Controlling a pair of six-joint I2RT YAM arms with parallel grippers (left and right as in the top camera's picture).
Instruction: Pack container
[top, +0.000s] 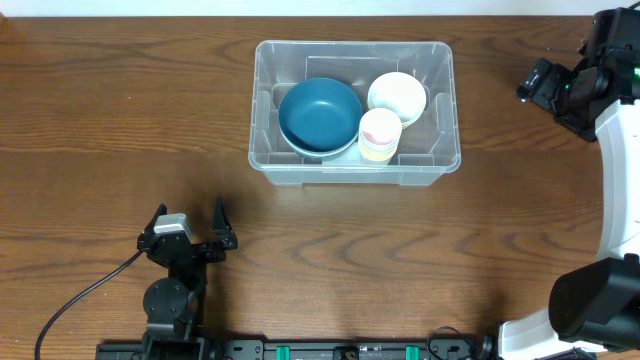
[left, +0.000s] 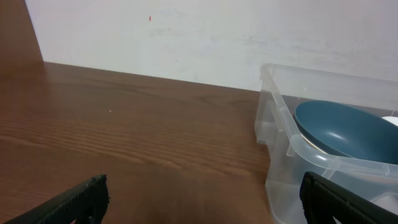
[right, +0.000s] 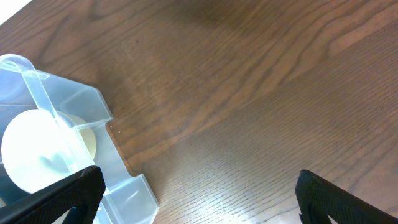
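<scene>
Left pincer (top: 189, 210) – jaws spread wide, nothing between them, well above the table (top: 100, 120). Right pincer (right: 198, 186) likewise wide open and holding nothing.

Position of the container (top: 350, 172): ahead of the left pincer and off to its right, near but apart. In the left wrist view its near corner and a long wall stand just beyond the right-hand finger. From the right pincer it lies to the left, well apart in the overhead view. The right wrist view catches one corner beside the left-hand finger, not touching.

Contents, as we read them: a blue bowl (top: 320, 113) on the side nearer the left pincer, a white bowl (top: 397, 96) and a small stack of pale cups (top: 379, 135) on the side nearer the right pincer. All sit inside the walls.

Handling, our judgement: thin clear plastic, so light in itself and made heavier mainly by the bowls. We expect the walls to bow under a pinch and the smooth surface to be slippery. The rim is probably the stiffest part – we would grip there, one finger inside and one outside a short end wall. With the load spread across it, we would take both ends at once and keep it level, since a one-sided lift risks tipping the bowls together.
</scene>
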